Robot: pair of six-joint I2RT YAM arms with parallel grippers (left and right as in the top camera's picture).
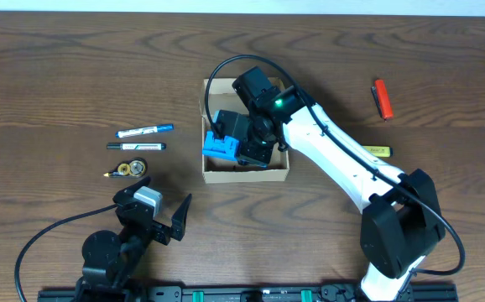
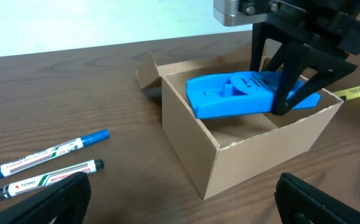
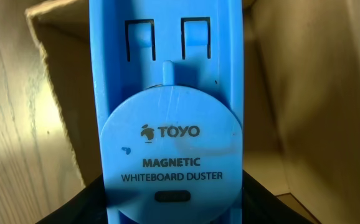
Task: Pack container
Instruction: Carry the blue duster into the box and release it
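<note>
The table (image 1: 58,67) is dark brown wood grain. In the left wrist view, only a pale plain background shows beyond its far edge.

The cardboard box (image 2: 192,146) stands open near the middle of the table, with a flap folded out on its far side.

My right gripper (image 1: 247,147) is clenched on a blue whiteboard duster (image 2: 230,93), which is tilted at rim level over the box opening. My left gripper (image 1: 160,210) is released, jaws wide, near the table's near edge.

The duster fills the right wrist view, so my fingers show there only as dark shapes at the bottom. The duster and my arm hide most of the box floor. The left fingers are cut off at the bottom of the left wrist view.
</note>
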